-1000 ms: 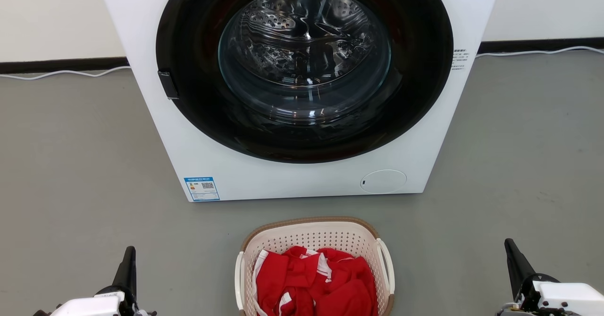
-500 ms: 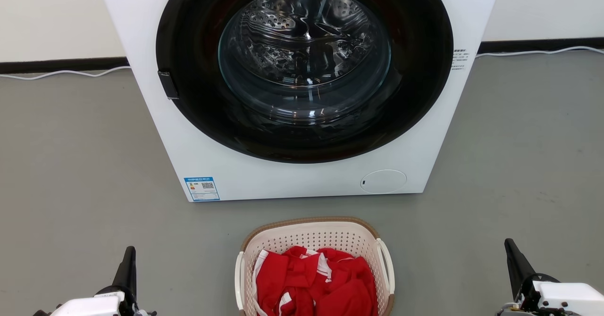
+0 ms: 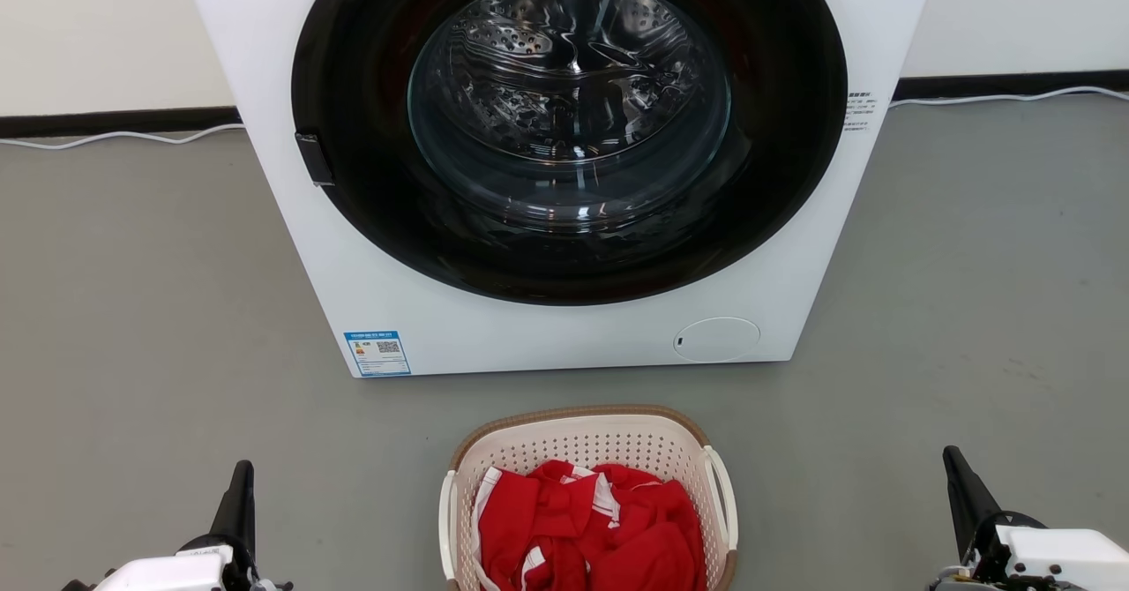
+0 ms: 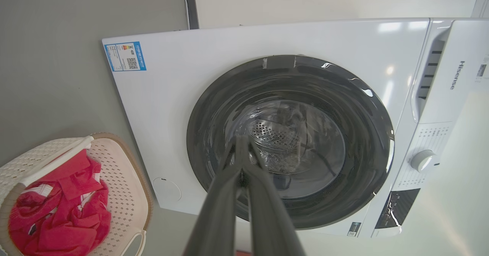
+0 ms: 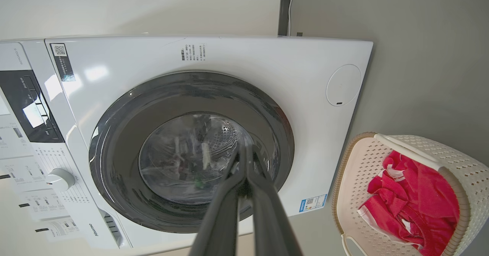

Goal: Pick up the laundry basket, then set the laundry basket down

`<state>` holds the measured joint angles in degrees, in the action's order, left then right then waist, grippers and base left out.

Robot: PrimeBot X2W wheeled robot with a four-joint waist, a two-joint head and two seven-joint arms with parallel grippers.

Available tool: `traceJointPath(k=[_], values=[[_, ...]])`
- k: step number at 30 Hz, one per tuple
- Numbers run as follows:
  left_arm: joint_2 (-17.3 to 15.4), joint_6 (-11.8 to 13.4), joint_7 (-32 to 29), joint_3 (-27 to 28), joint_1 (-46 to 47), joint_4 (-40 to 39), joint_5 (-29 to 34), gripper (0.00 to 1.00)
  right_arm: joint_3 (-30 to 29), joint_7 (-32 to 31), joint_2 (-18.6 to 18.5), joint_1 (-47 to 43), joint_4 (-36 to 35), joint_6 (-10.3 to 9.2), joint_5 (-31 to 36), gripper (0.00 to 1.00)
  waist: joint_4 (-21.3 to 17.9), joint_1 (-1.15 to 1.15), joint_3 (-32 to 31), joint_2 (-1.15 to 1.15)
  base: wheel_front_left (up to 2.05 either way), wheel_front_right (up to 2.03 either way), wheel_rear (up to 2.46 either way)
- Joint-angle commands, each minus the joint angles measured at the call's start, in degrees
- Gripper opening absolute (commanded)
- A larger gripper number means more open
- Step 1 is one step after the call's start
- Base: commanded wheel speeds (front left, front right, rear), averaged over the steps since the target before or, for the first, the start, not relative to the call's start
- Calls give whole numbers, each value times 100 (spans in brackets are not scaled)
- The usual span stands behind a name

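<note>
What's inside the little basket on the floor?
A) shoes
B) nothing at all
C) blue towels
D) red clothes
D: red clothes with white stripes are piled in the basket, which sits on the floor in front of the washing machine.

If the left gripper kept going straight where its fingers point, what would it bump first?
Probably the round dark glass door of the white washing machine; nothing seems in between. The cream perforated laundry basket sits off to the side.
</note>
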<state>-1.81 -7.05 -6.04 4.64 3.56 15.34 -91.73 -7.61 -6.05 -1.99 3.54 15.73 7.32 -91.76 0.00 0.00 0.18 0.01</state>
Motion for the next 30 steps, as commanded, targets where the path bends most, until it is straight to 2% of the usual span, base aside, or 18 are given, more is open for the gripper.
traceJointPath(k=[1, 30], values=[[-107, -44, -45, 188, 264, -129, -43, 0, 111, -42, -88, 264, -170, 17, -42, 0, 0, 0, 0, -1, 0, 0, 0], [-107, -44, -45, 188, 263, -129, -44, 0, 111, -42, -88, 264, -170, 17, -42, 0, 0, 0, 0, -1, 0, 0, 0]])
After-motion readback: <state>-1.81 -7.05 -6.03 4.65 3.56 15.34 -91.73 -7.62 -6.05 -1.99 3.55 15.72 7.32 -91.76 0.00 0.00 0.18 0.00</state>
